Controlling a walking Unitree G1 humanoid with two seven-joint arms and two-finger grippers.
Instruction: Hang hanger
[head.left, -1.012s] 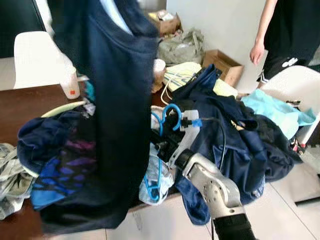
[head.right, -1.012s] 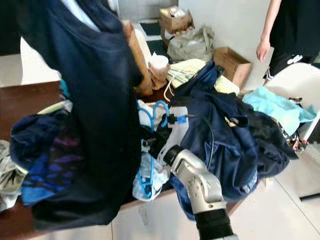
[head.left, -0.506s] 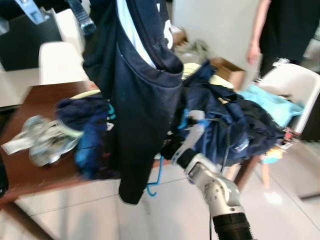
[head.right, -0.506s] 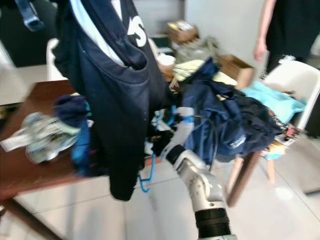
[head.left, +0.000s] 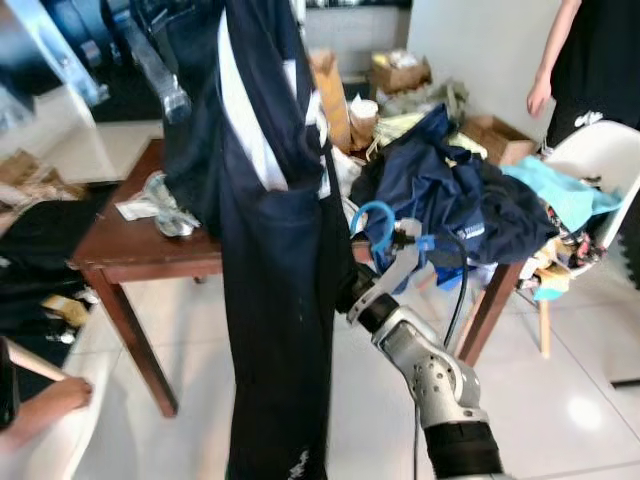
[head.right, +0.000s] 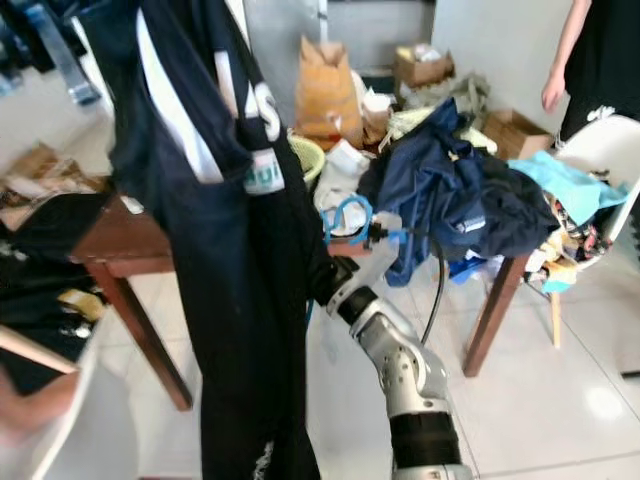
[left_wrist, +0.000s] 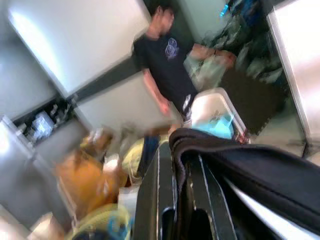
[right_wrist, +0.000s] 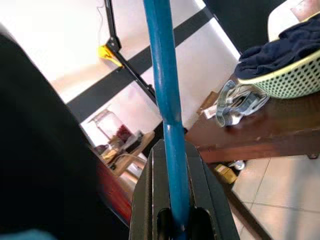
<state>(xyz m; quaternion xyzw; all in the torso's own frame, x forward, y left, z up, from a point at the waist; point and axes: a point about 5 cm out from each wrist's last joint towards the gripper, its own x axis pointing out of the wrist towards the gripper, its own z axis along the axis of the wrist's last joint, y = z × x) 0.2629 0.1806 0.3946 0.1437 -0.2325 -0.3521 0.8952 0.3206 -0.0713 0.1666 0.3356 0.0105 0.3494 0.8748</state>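
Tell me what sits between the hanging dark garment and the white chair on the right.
In the left eye view, between the dark garment and the white chair lie the right arm, gripping a blue hanger, and the table corner heaped with navy clothes.

A: What's hidden?
B: The right hand (head.left: 345, 295) sits behind the dark garment (head.left: 275, 300), whose hem the bottom edge cuts off.
A: And the person (head.left: 600, 60)?
B: Cropped at the top edge.
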